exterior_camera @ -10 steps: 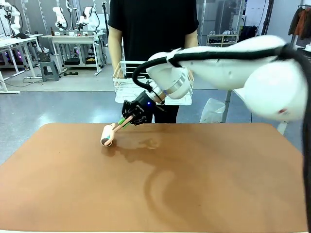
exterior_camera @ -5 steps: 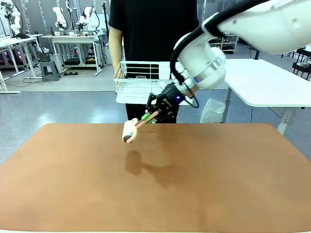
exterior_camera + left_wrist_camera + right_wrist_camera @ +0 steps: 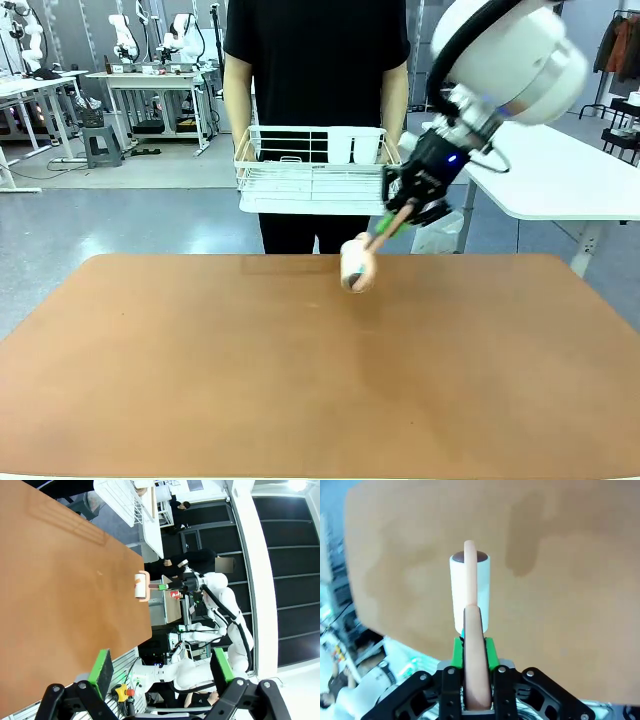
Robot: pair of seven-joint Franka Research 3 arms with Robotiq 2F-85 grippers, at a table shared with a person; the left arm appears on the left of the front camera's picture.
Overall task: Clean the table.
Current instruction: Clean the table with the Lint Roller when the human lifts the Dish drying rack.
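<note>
The reddish-brown table [image 3: 300, 390] spreads across the front view, its top bare. My right gripper [image 3: 415, 203] hangs above the table's far edge, right of the middle, shut on the pink handle of a lint roller [image 3: 357, 266]. The roller's white roll is off the surface. In the right wrist view my right gripper [image 3: 472, 655] clamps the handle and the lint roller [image 3: 470, 592] points away over the table [image 3: 570, 605]. My left gripper [image 3: 161, 667] stands open with nothing between its green pads, looking along the table [image 3: 55, 595] at the far-off lint roller [image 3: 141, 586].
A person in a black shirt [image 3: 315, 60] stands at the far side holding a white dish rack [image 3: 315, 165] just beyond the table edge. A white-topped table [image 3: 560, 170] stands at the back right.
My right arm has swung from left of the middle to the right along the far edge, raising the lint roller off the table top. The grip has stayed shut.
</note>
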